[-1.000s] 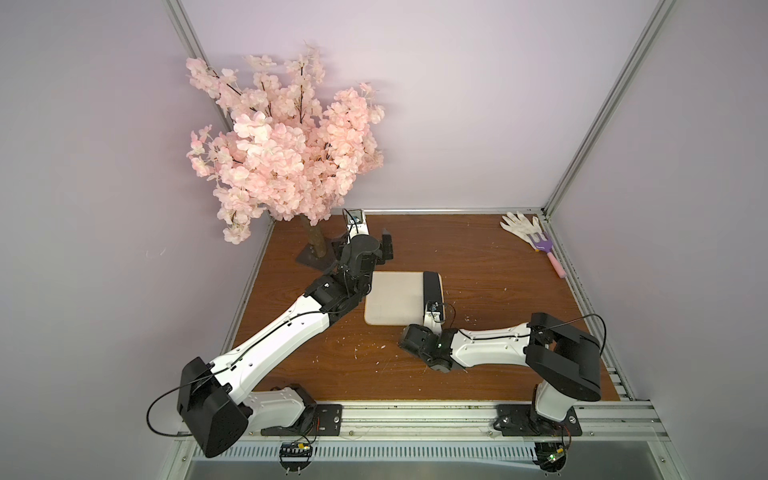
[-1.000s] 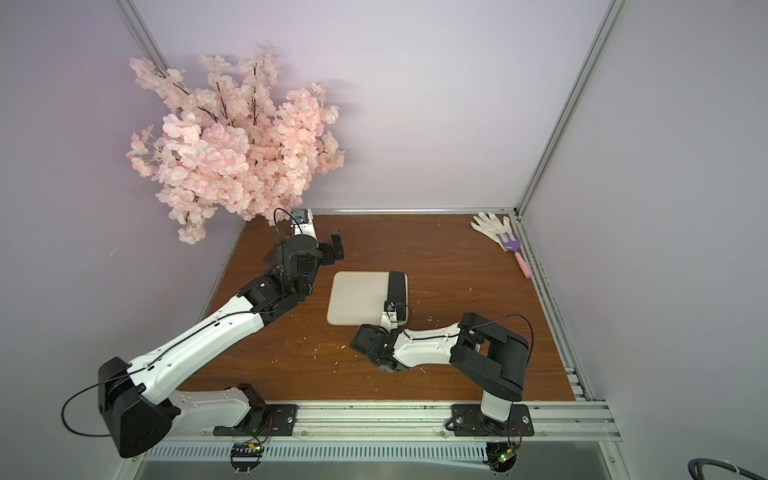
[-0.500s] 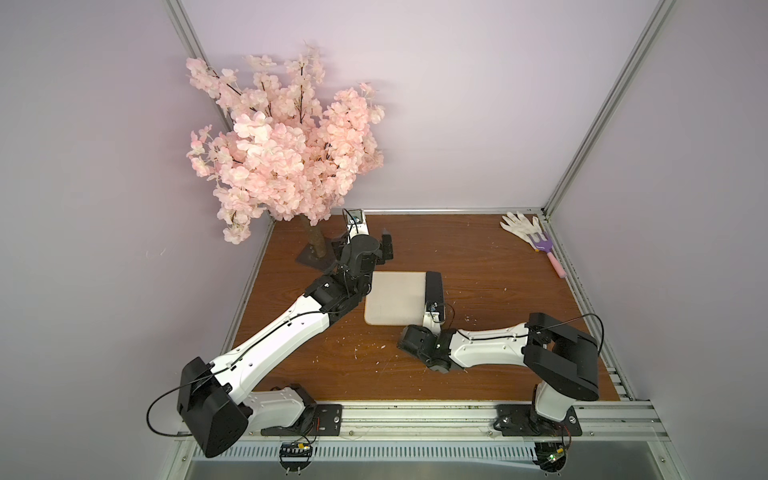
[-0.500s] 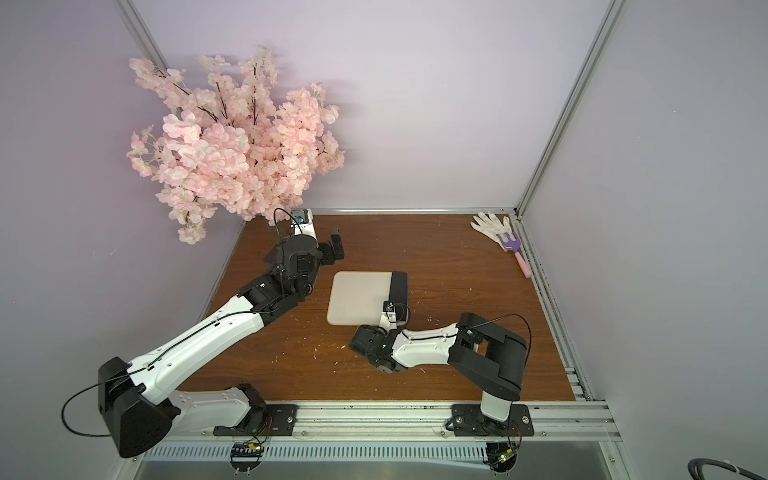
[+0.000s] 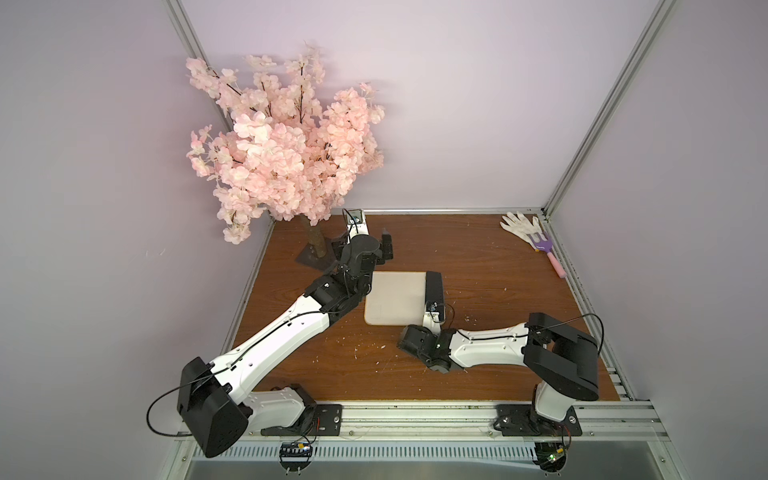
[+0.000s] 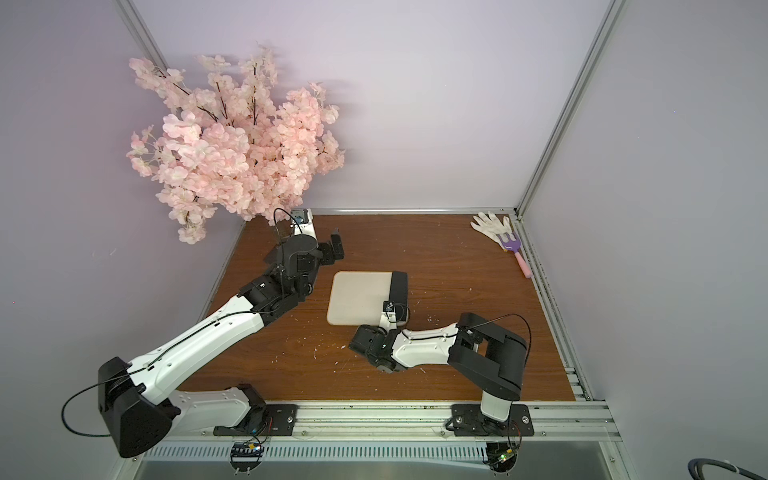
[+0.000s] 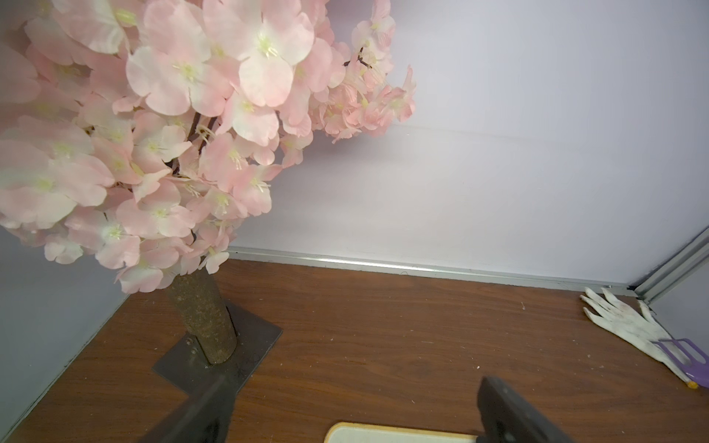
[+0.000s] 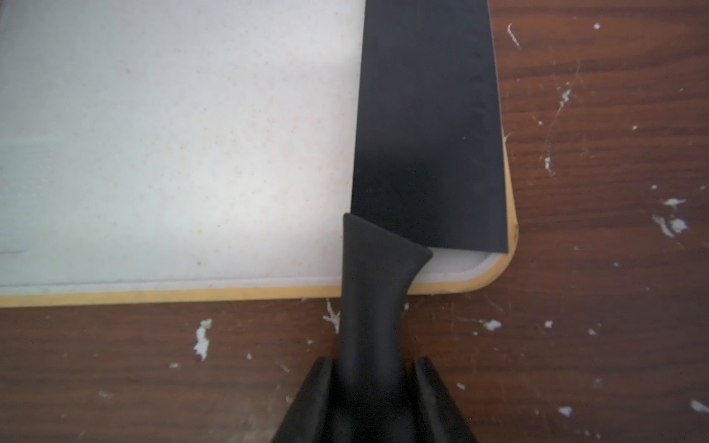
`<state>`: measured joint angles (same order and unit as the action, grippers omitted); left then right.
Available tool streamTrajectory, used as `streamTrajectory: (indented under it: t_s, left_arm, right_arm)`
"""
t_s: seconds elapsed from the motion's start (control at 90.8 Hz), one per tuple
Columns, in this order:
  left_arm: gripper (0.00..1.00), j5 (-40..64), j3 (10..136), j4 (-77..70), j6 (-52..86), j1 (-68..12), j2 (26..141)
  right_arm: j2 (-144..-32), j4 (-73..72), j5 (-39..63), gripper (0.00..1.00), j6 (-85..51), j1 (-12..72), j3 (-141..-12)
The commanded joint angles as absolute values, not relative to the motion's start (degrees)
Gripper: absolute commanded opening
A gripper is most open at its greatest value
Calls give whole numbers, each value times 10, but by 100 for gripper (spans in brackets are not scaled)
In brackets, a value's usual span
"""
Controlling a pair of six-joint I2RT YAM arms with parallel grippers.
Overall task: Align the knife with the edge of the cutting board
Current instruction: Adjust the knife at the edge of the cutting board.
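Observation:
The cream-white cutting board [image 5: 392,301] [image 6: 357,299] lies flat on the brown table. The matte-black knife [image 5: 434,284] [image 6: 399,286] lies on it, its blade [image 8: 426,134] running along the board's right edge [image 8: 512,214]. The slim handle [image 8: 374,307] sticks out past the near edge. My right gripper [image 8: 374,364] [image 5: 432,318] is shut on that handle, one finger on each side. My left gripper [image 7: 356,418] [image 5: 363,249] hovers open and empty over the board's far left corner [image 7: 383,435].
A pink blossom tree [image 5: 282,153] stands on a dark square base [image 5: 309,259] in the far left corner, close to my left wrist. A white glove [image 5: 519,224] and a purple-pink toy rake [image 5: 546,251] lie in the far right corner. White crumbs [image 8: 201,341] dot the table.
Hardly anything differs. My right arm has shifted very slightly while keeping its hold on the knife handle. The left arm has stayed where it was.

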<state>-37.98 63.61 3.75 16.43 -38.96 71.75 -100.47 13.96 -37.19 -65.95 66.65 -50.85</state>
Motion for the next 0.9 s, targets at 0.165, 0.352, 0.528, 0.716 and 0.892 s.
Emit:
streamTrajectory:
  t_s: [0.165, 0.352, 0.528, 0.716, 0.892]
  left_arm:
    - [100, -392, 632, 31, 158, -383, 719]
    - [100, -392, 632, 30, 157, -383, 720]
    - [100, -393, 631, 30, 157, -383, 721]
    - [100, -392, 631, 30, 156, -383, 721]
    - [100, -393, 631, 30, 156, -383, 721]
  right_arm:
    - [-991, 156, -385, 41, -657, 670, -504]
    - [-986, 155, -387, 42, -657, 671, -499]
    - [-979, 156, -389, 42, -658, 670, -496]
    - [-976, 156, -390, 42, -656, 670, -494]
    - [-976, 155, -390, 42, -653, 670, -495]
